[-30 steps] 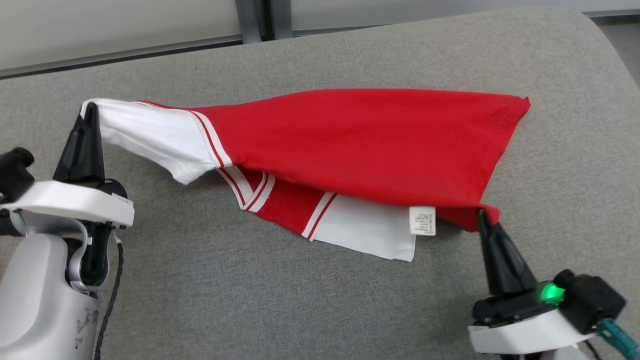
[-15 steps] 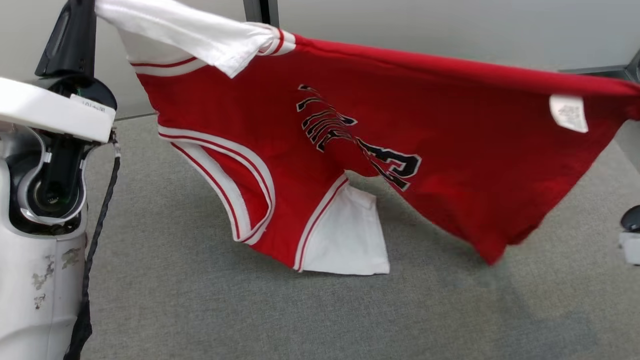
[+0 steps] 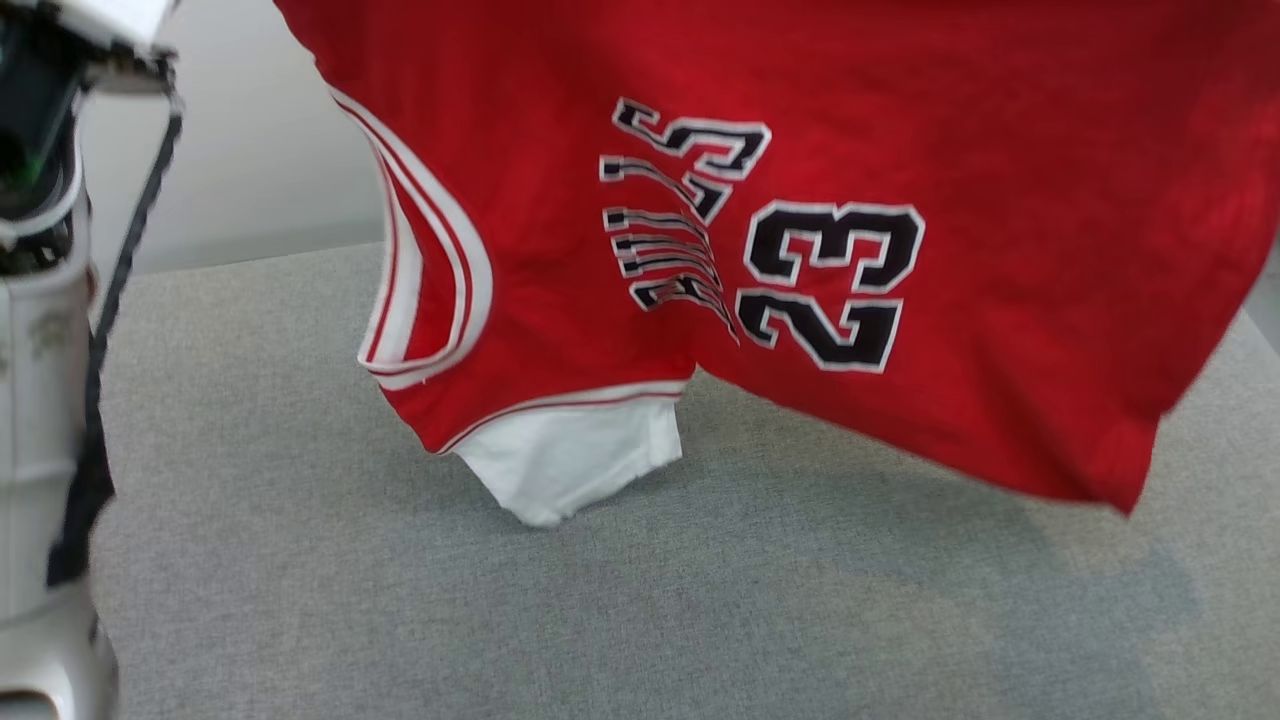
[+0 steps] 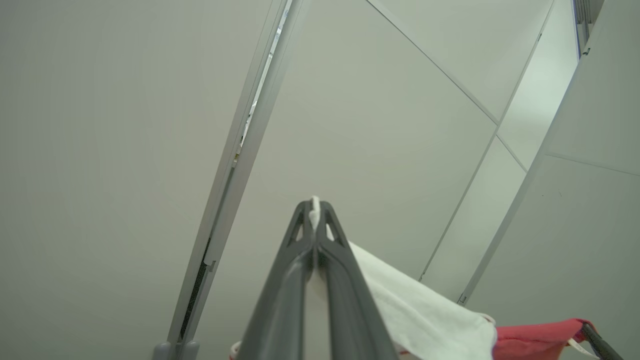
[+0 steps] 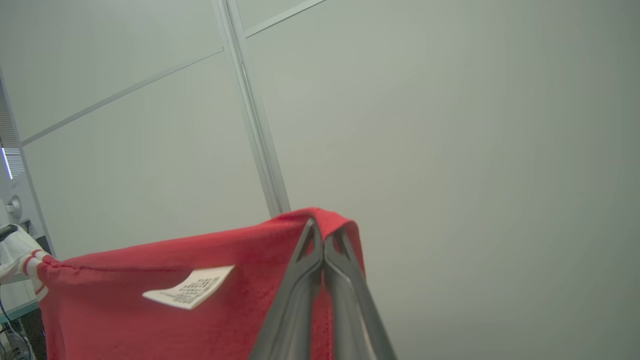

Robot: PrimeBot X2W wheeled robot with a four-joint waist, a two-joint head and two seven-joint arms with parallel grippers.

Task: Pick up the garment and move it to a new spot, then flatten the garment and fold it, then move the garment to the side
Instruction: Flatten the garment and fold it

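The garment is a red jersey with black "23" lettering and white trim, hanging spread in the air across the head view. Its lower white sleeve just reaches the grey surface. In the left wrist view my left gripper is shut on the other white sleeve, held up against the wall. My right gripper is shut on a fold of the garment's red hem in the right wrist view, near a white care label. My pale left forearm stands at the head view's left edge.
A wide grey padded surface spreads below the hanging cloth. Pale wall panels with a metal upright stand behind it. The surface's right edge drops off at the far right.
Both arms have raised the garment from lying on the surface to hanging high. It has opened out so the number faces me. The head camera's view has shifted too.
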